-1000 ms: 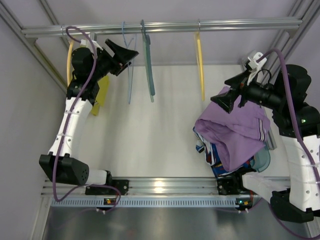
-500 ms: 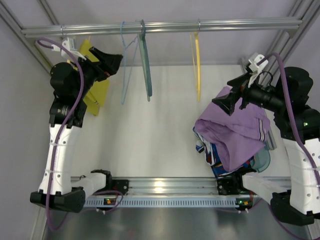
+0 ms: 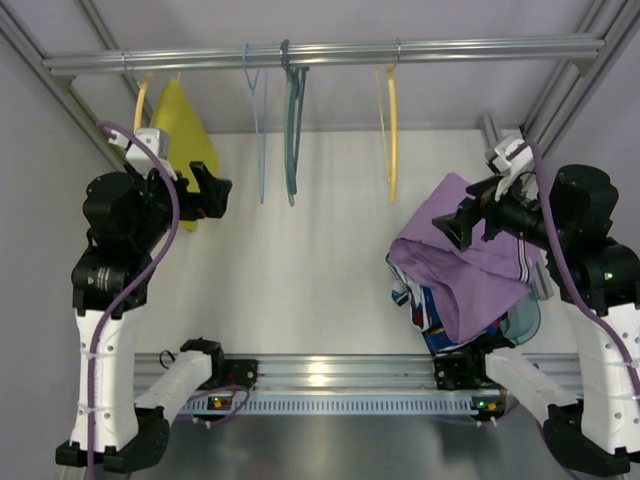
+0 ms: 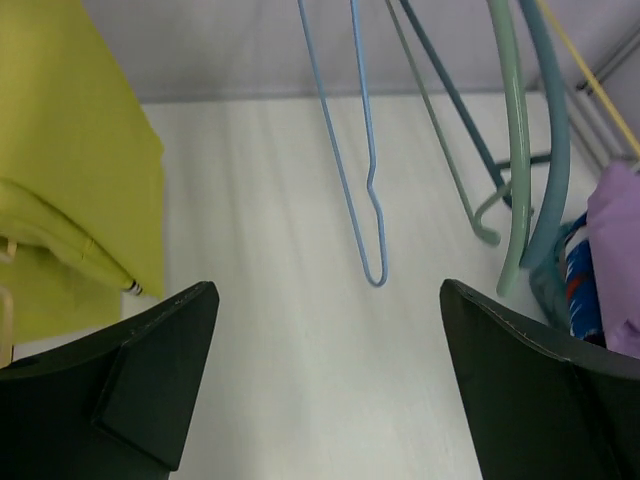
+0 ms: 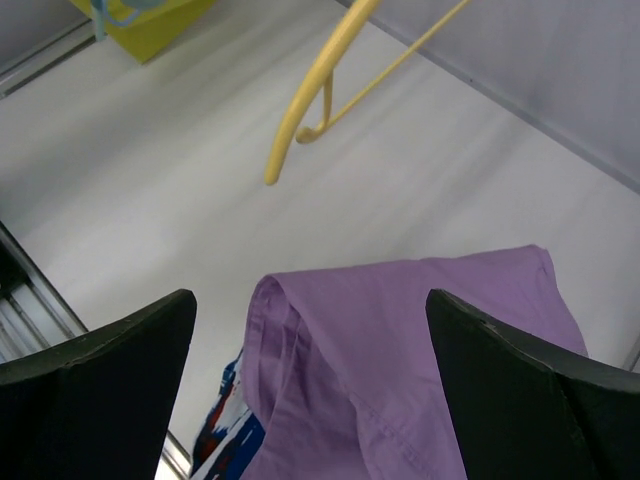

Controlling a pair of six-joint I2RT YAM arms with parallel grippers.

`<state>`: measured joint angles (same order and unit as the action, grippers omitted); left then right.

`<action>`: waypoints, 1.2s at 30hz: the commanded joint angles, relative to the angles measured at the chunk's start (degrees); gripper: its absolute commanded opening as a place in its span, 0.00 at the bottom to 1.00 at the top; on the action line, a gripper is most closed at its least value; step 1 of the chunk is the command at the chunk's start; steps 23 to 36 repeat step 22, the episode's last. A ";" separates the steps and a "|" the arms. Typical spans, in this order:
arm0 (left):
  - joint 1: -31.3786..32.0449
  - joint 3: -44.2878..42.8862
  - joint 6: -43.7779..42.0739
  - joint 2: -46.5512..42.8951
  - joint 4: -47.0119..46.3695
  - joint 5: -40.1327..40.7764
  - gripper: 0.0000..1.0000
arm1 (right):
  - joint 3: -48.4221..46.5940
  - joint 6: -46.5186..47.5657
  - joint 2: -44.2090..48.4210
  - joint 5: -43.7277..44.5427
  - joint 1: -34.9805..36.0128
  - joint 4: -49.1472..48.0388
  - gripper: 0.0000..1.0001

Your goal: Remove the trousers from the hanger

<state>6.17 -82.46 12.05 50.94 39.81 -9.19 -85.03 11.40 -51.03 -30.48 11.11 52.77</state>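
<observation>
Left gripper [image 3: 215, 193], jaws apart, hangs just beside the mustard garment [image 3: 186, 120]. The hanger [image 3: 258, 140] hangs from the rail [image 3: 450, 47], left of a teal hanger [image 3: 291, 140] and a yellow hanger [image 3: 389, 130]. The trousers [image 3: 470, 270] lie heaped on patterned clothes [image 3: 432, 325] at right, well apart from the hanger, below the right gripper [image 3: 463, 226], whose jaws are likewise apart.

Bright even light, soft shadows, slight blur
</observation>
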 commanded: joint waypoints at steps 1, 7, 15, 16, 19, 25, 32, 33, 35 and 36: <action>0.24 -1.04 -10.29 -2.33 12.82 -3.88 0.99 | 2.59 0.64 3.64 4.10 0.05 0.57 0.99; 0.24 0.98 -13.99 -5.67 23.46 -4.36 0.98 | 8.04 1.34 10.15 6.57 -1.61 2.07 0.99; 0.24 6.16 -14.16 -11.20 26.98 0.93 0.99 | 14.37 1.87 20.34 5.08 -8.65 3.12 0.99; 0.24 6.43 -14.16 -11.65 27.07 1.10 0.99 | 14.54 1.87 21.05 4.91 -9.87 3.30 1.00; 0.24 6.52 -13.81 -12.09 27.25 1.63 0.99 | 15.07 1.26 23.16 3.32 -13.22 3.83 0.99; 0.24 6.52 -12.50 -12.61 27.07 3.21 0.99 | 15.51 0.82 24.48 1.83 -14.80 4.09 0.99; 0.24 6.52 -12.50 -12.61 27.07 3.21 0.99 | 15.51 0.82 24.48 1.83 -14.80 4.09 0.99; 0.24 6.52 -12.50 -12.61 27.07 3.21 0.99 | 15.51 0.82 24.48 1.83 -14.80 4.09 0.99; 0.24 6.52 -12.50 -12.61 27.07 3.21 0.99 | 15.51 0.82 24.48 1.83 -14.80 4.09 0.99; 0.24 6.52 -12.50 -12.61 27.07 3.21 0.99 | 15.51 0.82 24.48 1.83 -14.80 4.09 0.99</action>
